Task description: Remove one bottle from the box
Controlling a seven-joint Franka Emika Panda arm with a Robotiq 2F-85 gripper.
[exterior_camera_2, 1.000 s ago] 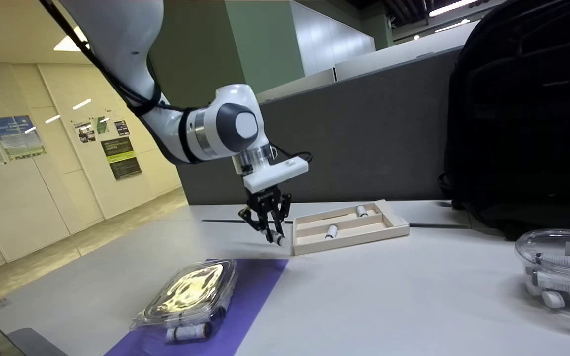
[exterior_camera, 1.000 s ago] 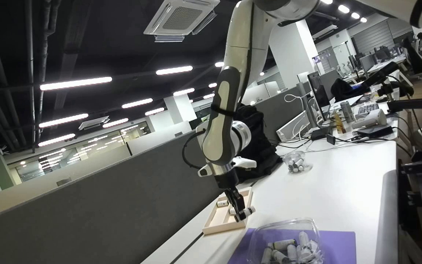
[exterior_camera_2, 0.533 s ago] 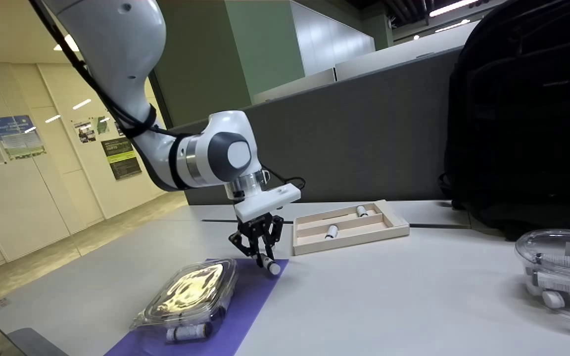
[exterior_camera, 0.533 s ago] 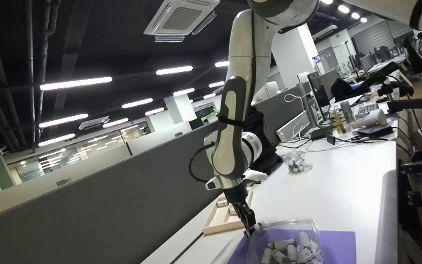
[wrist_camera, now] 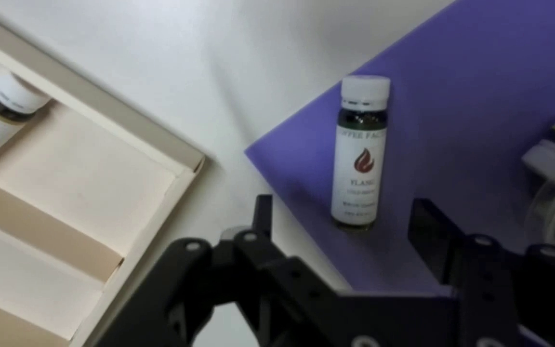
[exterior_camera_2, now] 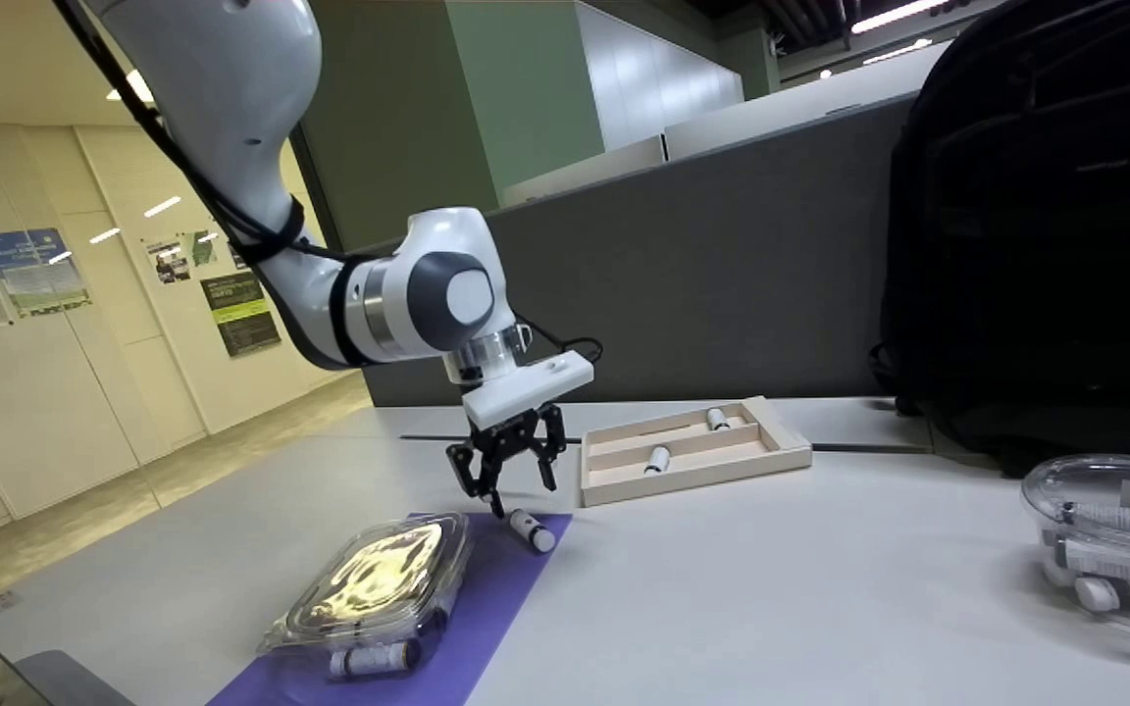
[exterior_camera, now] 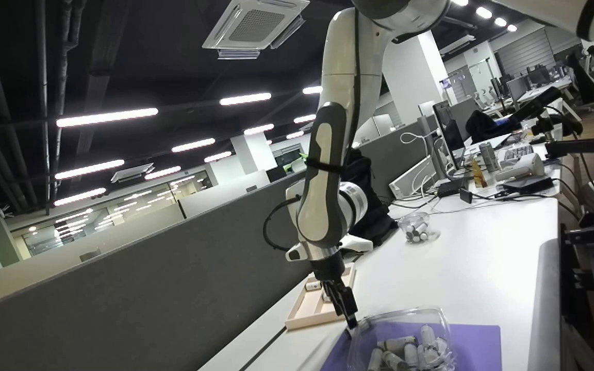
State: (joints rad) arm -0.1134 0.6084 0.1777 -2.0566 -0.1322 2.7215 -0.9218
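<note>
A small white-capped bottle (wrist_camera: 360, 168) with a flame on its label lies on its side on a flat purple sheet (wrist_camera: 451, 96), near the sheet's corner. My gripper (wrist_camera: 341, 209) is open just above it, fingers apart on either side and touching nothing. In an exterior view the gripper (exterior_camera_2: 524, 498) hovers over the same bottle (exterior_camera_2: 532, 530). The box is the shallow light-wood one (exterior_camera_2: 697, 480) with compartments, beside the sheet. Two bottles lie inside, one in the rear compartment (exterior_camera_2: 718, 419) and one in the front compartment (exterior_camera_2: 658, 459).
A clear lidded container (exterior_camera_2: 369, 579) holding several bottles stands on the purple sheet, close to the gripper. Farther off on the white table is a round clear tub (exterior_camera_2: 1104, 539) of bottles. A grey partition (exterior_camera_2: 722, 294) and a black backpack (exterior_camera_2: 1036, 245) border the back.
My gripper carried the bottle away from beside the wooden box and down onto the purple sheet. Its fingers then parted and it rose slightly, leaving the bottle lying there.
</note>
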